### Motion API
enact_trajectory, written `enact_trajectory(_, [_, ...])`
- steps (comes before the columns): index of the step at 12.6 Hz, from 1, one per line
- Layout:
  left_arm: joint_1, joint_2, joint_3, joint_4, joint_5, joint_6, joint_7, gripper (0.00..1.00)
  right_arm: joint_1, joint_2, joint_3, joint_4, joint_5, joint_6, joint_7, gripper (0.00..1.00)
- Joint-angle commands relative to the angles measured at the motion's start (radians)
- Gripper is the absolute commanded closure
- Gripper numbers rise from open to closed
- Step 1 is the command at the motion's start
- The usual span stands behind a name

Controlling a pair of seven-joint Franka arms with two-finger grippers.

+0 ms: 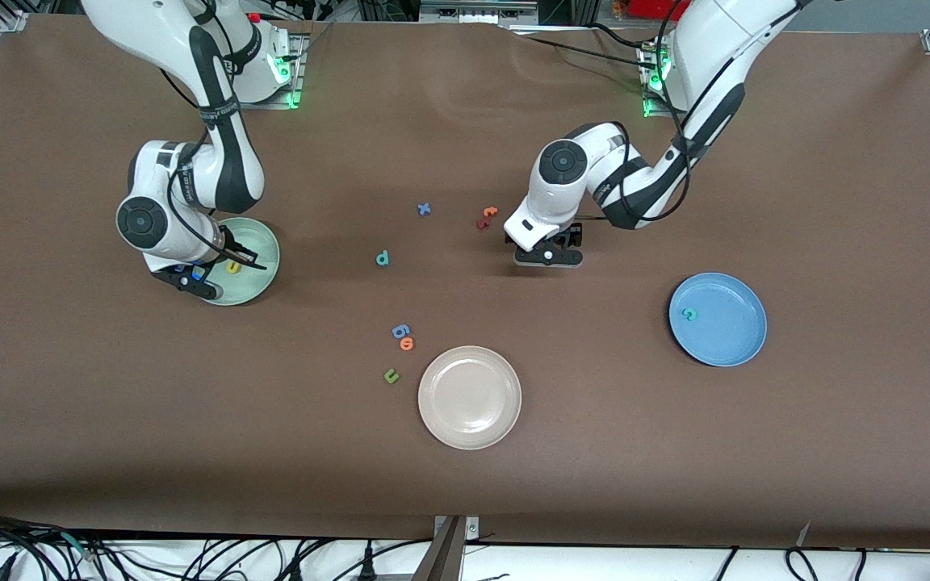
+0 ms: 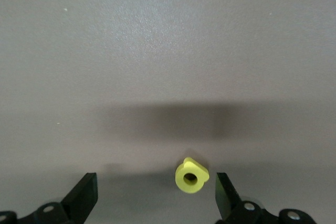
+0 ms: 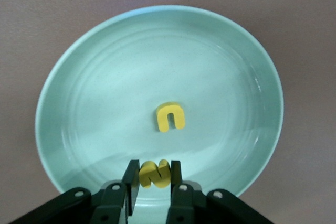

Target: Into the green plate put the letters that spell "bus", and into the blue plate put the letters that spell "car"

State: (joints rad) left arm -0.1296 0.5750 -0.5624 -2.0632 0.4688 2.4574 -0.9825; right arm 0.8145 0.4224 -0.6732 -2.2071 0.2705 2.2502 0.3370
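Over the round mint-green plate [image 3: 252,66], inside its rim, the right gripper [image 3: 154,174] pinches a yellow foam s [image 3: 154,174] just beside the yellow u [image 3: 170,117], while the left gripper [image 2: 156,195] hangs wide open around a yellow foam a [image 2: 191,176] on bare brown table [image 2: 157,51].

the counter [image 1: 465,484] looks matt, brown and faintly grainy, like paper or felt. the green plate [image 3: 105,77] is smooth with a soft sheen, plastic-like. the yellow u [image 3: 170,117] looks matt and foamy.

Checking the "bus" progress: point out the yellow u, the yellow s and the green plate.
yellow u [image 3: 170,117]: right wrist view, its arch.
yellow s [image 3: 154,174]: right wrist view, middle, between the right gripper's fingers.
green plate [image 3: 105,77]: right wrist view, bare floor.
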Motion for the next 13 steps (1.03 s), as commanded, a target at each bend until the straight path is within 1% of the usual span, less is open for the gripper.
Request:
enact_trajectory(1, [-0.007, 0.031, -0.004, 0.034, 0.042, 0.002, -0.035, 0.04, 0.005, -0.019, -0.002, 0.001, 0.003, 0.002, -0.015, 0.12])
enact_trajectory(2, [-0.013, 0.042, -0.004, 0.043, 0.037, 0.002, -0.036, 0.05, 0.008, -0.027, 0.000, 0.010, 0.003, -0.006, -0.012, 0.04])
enact_trajectory(3, [-0.015, 0.051, -0.004, 0.051, 0.037, 0.000, -0.036, 0.06, 0.011, -0.043, 0.001, 0.013, 0.003, -0.011, 0.000, 0.01])
enact_trajectory(4, [-0.024, 0.057, -0.004, 0.058, 0.034, 0.000, -0.039, 0.07, 0.011, -0.062, 0.024, 0.021, 0.003, -0.024, 0.022, 0.01])
enact_trajectory(6, [-0.033, 0.060, -0.004, 0.060, 0.034, 0.000, -0.048, 0.16, 0.012, -0.066, 0.104, 0.061, 0.009, -0.031, 0.162, 0.01])
enact_trajectory(8, [-0.036, 0.060, -0.004, 0.060, 0.034, 0.000, -0.048, 0.28, 0.011, -0.056, 0.180, 0.128, 0.009, -0.026, 0.320, 0.01])
enact_trajectory(9, [-0.042, 0.062, -0.004, 0.060, 0.033, 0.000, -0.048, 0.32, 0.011, -0.044, 0.211, 0.160, 0.010, -0.021, 0.385, 0.01])
enact_trajectory(10, [-0.042, 0.063, -0.004, 0.061, 0.033, 0.000, -0.048, 0.35, 0.011, -0.025, 0.239, 0.184, 0.016, -0.015, 0.437, 0.01])
enact_trajectory(12, [-0.042, 0.068, -0.004, 0.061, 0.033, 0.000, -0.048, 0.41, 0.011, -0.008, 0.305, 0.190, 0.068, 0.037, 0.500, 0.01])
enact_trajectory(13, [-0.042, 0.068, -0.004, 0.061, 0.034, 0.000, -0.048, 0.43, 0.012, 0.004, 0.331, 0.188, 0.075, 0.061, 0.528, 0.01])
